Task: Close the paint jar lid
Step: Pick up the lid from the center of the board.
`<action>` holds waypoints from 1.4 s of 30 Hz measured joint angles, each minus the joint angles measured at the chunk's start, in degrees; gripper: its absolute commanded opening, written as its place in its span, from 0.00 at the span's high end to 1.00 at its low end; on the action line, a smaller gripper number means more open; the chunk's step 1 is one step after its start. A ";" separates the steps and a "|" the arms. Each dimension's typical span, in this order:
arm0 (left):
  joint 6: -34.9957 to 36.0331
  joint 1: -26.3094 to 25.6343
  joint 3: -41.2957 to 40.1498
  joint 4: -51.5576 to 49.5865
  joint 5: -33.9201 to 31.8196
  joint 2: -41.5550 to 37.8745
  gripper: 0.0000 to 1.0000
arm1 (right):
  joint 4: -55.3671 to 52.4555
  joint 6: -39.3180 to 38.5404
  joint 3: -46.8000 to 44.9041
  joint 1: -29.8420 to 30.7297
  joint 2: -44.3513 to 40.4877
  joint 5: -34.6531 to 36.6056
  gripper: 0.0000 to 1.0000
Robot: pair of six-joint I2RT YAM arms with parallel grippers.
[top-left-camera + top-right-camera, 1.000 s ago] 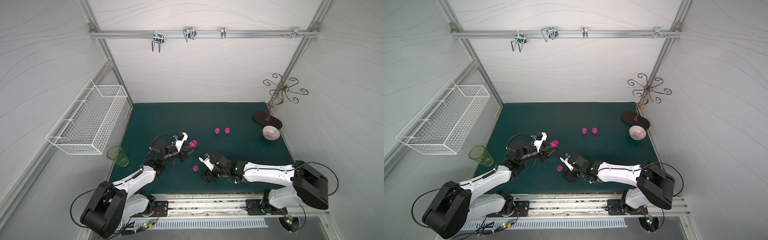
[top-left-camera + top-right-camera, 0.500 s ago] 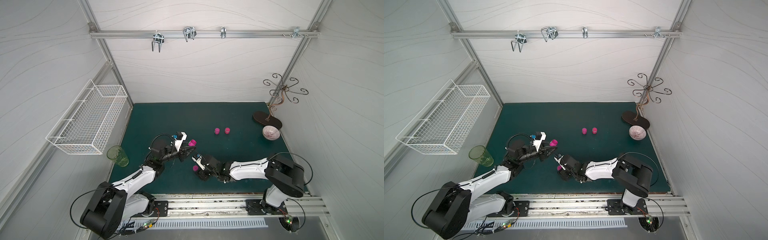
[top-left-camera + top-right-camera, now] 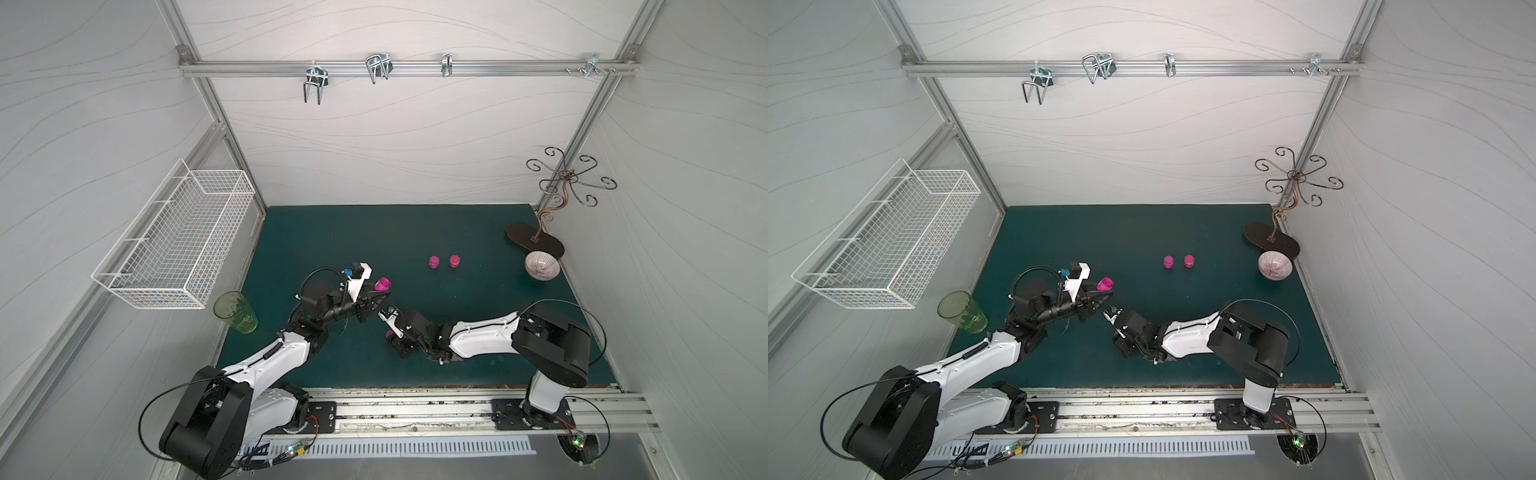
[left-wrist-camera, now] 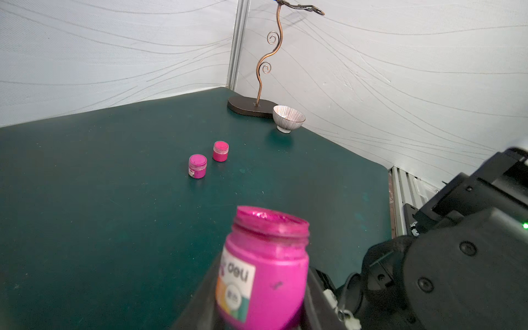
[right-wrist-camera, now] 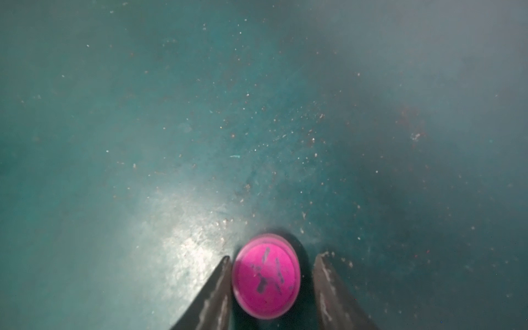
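An open pink paint jar (image 4: 265, 274) with a white label is held tilted above the green mat, and my left gripper (image 4: 258, 278) is shut on its body. It shows in both top views (image 3: 382, 284) (image 3: 1105, 284). The pink lid (image 5: 265, 275) lies flat on the mat between the fingers of my right gripper (image 5: 275, 255). One finger (image 5: 220, 280) touches the lid's edge and a dark gap separates the lid from the other finger. In a top view the right gripper (image 3: 391, 332) sits low on the mat just right of the left gripper, with the lid (image 3: 390, 333) barely showing.
Two closed pink jars (image 3: 434, 262) (image 3: 454, 261) stand mid-mat. A striped bowl (image 3: 542, 267) and a curly metal stand (image 3: 536, 243) are at the back right. A green cup (image 3: 235, 311) and a wire basket (image 3: 174, 237) are on the left.
My right arm has moved left and down over the lid, and its jaws have narrowed around it. The left arm and its jar have stayed put.
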 measured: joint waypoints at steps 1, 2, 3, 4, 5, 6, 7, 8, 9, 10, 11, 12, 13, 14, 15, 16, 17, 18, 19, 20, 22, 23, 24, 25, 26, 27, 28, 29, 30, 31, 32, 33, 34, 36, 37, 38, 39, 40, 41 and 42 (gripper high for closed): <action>0.00 0.00 0.00 -0.04 0.00 -0.02 0.82 | 0.13 0.00 0.00 0.02 0.07 0.07 0.58; 0.02 0.00 0.00 -0.13 0.00 0.00 0.82 | 0.22 0.00 0.00 0.02 0.13 0.09 0.59; 0.00 0.00 0.00 -0.22 -0.02 0.00 0.82 | 0.26 0.00 0.00 0.02 0.15 0.15 0.61; 0.00 0.00 0.00 -0.31 0.00 0.00 0.82 | 0.31 0.07 0.00 0.04 0.15 0.17 0.62; 0.00 0.00 0.00 -0.37 0.00 0.00 0.82 | 0.37 0.13 0.00 0.04 0.15 0.20 0.63; 0.00 0.00 0.00 -0.42 0.00 -0.02 0.82 | 0.39 0.20 -0.02 0.04 0.15 0.26 0.64; 0.00 0.00 0.00 -0.42 -0.02 0.00 0.82 | 0.44 0.24 -0.04 0.04 0.15 0.46 0.64; 0.00 0.00 0.00 -0.42 0.00 -0.02 0.82 | 0.66 0.39 -0.24 0.04 0.07 0.61 0.64; 0.00 0.00 0.00 -0.44 0.00 0.00 0.82 | 0.85 0.61 -0.57 0.04 -0.17 0.81 0.65; 0.00 0.00 0.00 -0.44 0.00 -0.02 0.82 | 0.92 0.70 -1.05 0.04 -0.63 0.98 0.65; 0.00 0.00 0.00 -0.42 0.00 -0.02 0.82 | 0.90 0.85 -1.95 0.04 -1.40 1.16 0.65; 0.00 0.00 0.00 -0.37 0.00 -0.02 0.82 | 0.76 1.20 -3.02 0.04 -2.47 1.42 0.65; -0.02 0.00 -0.04 -0.33 0.00 -0.04 0.82 | 0.68 1.68 -4.17 -0.02 -3.67 1.60 0.65; -0.02 0.00 -0.13 -0.31 0.00 -0.11 0.82 | 0.59 2.08 -5.49 -0.24 -5.20 1.70 0.65; -0.04 0.00 -0.22 -0.26 0.02 -0.17 0.82 | 0.44 2.45 -6.80 -0.66 -6.91 1.70 0.65; -0.04 0.00 -0.28 -0.20 0.02 -0.22 0.82 | 0.31 2.93 -7.96 -1.01 -8.66 1.62 0.65; -0.07 0.00 -0.33 -0.13 0.07 -0.22 0.82 | 0.26 3.39 -9.11 -1.46 -10.54 1.38 0.65; -0.11 0.00 -0.35 -0.02 0.17 -0.22 0.82 | 0.22 3.74 -10.19 -2.19 -12.41 0.81 0.65; -0.15 0.00 -0.42 0.22 0.22 -0.22 0.82 | 0.13 4.20 -10.99 -2.95 -14.08 0.48 0.65; -0.24 0.00 -0.46 0.35 0.33 -0.24 0.82 | 0.09 4.72 -11.87 -4.04 -16.02 -0.07 0.65; -0.42 0.00 -0.59 0.79 0.59 -0.24 0.82 | -0.11 5.64 -13.18 -6.16 -19.37 -1.40 0.65; -0.50 0.00 -0.70 1.11 0.74 -0.26 0.82 | -0.39 6.05 -13.68 -7.41 -21.05 -2.40 0.65; -0.63 0.00 -0.85 1.46 0.98 -0.26 0.82 | -0.83 6.34 -14.03 -8.66 -22.73 -3.54 0.65; -0.74 0.00 -0.96 1.79 1.33 -0.26 0.82 | -1.49 6.71 -14.16 -9.90 -24.24 -4.72 0.65; -0.98 0.00 -1.01 2.05 1.70 -0.26 0.82 | -2.19 7.10 -14.19 -11.34 -25.94 -5.99 0.65; -1.18 0.00 -1.03 2.43 2.05 -0.26 0.82 | -2.82 7.43 -14.16 -12.96 -27.74 -7.74 0.65; -1.40 -0.02 -1.07 2.82 2.38 -0.26 0.81 | -3.37 7.63 -14.08 -14.19 -29.05 -9.07 0.65; -1.55 -0.02 -1.07 3.23 2.71 -0.26 0.81 | -4.61 7.98 -13.70 -16.13 -30.73 -11.13 0.65; -1.66 -0.09 -1.07 3.56 3.02 -0.26 0.81 | -5.79 8.15 -13.16 -17.88 -32.06 -13.11 0.65; -1.73 -0.17 -1.07 3.76 3.23 -0.24 0.81 | -6.93 8.22 -12.48 -19.43 -33.14 -14.64 0.65; -1.75 -0.39 -1.07 3.87 3.45 -0.24 0.81 | -8.15 8.28 -11.47 -21.07 -34.18 -16.57 0.64; -1.77 -0.68 -1.07 4.02 3.72 -0.17 0.81 | -9.60 8.31 -10.12 -22.99 -35.08 -18.73 0.64; -1.77 -0.96 -1.07 4.13 3.89 -0.09 0.81 | -10.75 8.37 -8.68 -24.50 -35.67 -20.72 0.64; -1.75 -1.55 -1.07 4.20 4.35 0.17 0.81 | -12.61 8.52 -5.33 -27.19 -36.41 -24.98 0.64; -1.75 -1.79 -1.07 4.20 4.46 0.31 0.81 | -13.29 8.57 -3.65 -28.28 -36.52 -27.08 0.64; -1.75 -2.08 -1.07 4.20 4.59 0.44 0.81 | -13.97 8.57 -1.95 -29.24 -36.46 -29.16 0.64; -1.75 -2.32 -1.07 4.17 4.66 0.52 0.81 | -14.78 8.57 0.07 -30.14 -36.17 -31.65 0.64; -1.77 -2.45 -1.07 4.17 4.79 0.55 0.81 | -15.34 8.59 1.68 -30.73 -35.80 -33.59 0.64; -1.77 -2.67 -1.07 4.22 4.87 0.55 0.81 | -15.61 8.59 3.50 -31.34 -35.12 -36.06 0.64; -1.77 -2.75 -1.07 4.24 5.03 0.55 0.81 | -15.63 8.66 5.09 -31.76 -34.23 -38.56 0.64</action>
